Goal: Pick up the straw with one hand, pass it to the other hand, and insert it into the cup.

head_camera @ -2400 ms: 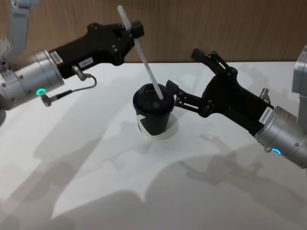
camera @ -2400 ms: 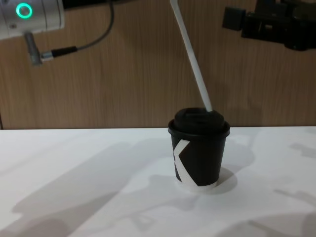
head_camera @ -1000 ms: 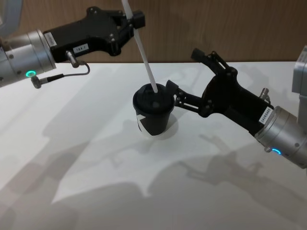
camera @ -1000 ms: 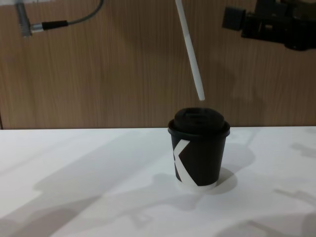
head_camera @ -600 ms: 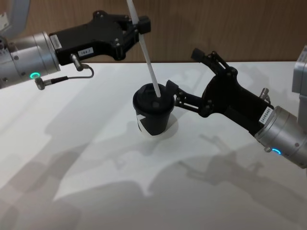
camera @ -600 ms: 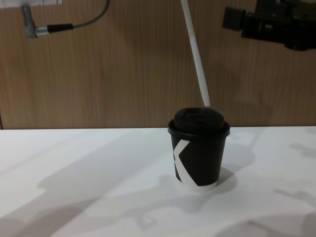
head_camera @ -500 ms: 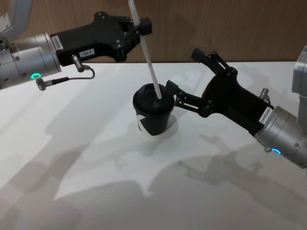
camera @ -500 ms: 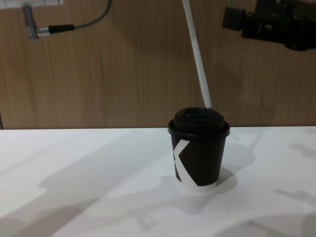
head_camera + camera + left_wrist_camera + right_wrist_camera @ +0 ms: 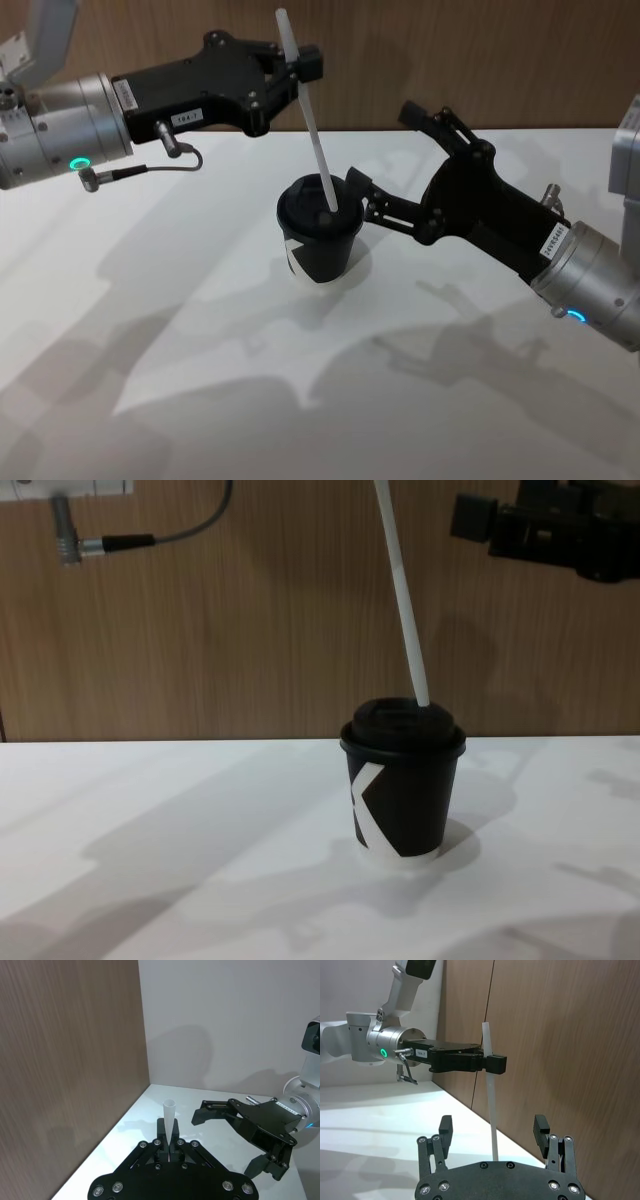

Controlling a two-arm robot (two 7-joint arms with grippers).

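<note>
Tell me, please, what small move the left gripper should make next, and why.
Probably ease the straw down along its tilt: the left gripper clamps it, tip just meeting the lid. The right gripper stands open beside the cup.

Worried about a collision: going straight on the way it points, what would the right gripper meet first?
Probably the straw, held by the left gripper, right ahead between the open fingers of the right gripper; depth is unclear.

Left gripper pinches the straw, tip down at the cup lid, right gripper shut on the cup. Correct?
Not quite. The right gripper is open, its fingers spread beside the cup, not shut on it; the head view shows this. The rest holds: the left gripper pinches the straw, tip down at the lid.
</note>
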